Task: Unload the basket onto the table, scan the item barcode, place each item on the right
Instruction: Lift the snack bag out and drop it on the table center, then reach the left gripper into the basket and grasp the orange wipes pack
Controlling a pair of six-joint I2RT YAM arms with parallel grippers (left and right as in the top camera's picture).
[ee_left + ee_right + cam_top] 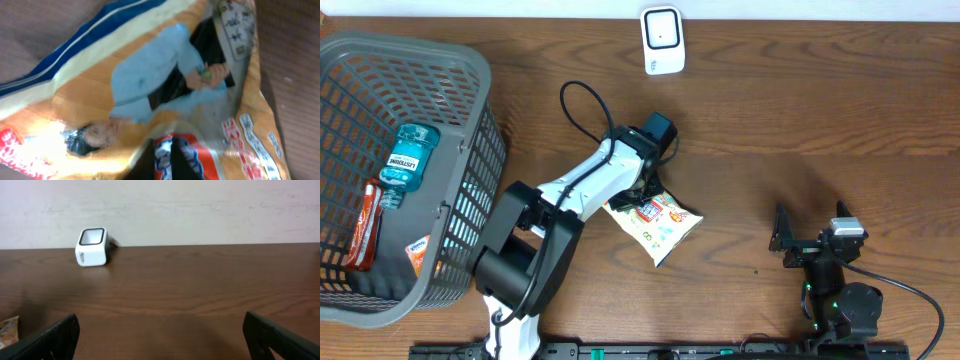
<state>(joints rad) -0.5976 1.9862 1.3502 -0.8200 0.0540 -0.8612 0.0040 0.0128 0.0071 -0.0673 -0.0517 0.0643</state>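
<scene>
A snack bag (660, 228) lies near the middle of the bench (800, 120), its long axis running diagonally from the far left toward the near right. The left gripper (642, 195) is just starting to open by the bag's red logo, and the wrist view is filled with crinkled printed film. The white scanner (662, 40) stands at the bench's far edge, almost straight beyond the bag, with bare wood between the two. A grey basket (470, 70) holding a blue mouthwash bottle (408, 152) and a red packet (362, 228) fills the left edge, close beside the left arm's base. The bench's right half is open wood. There the right gripper (812, 225) hovers by the near edge, jaws spread wide and facing the far edge, well apart from the bag
</scene>
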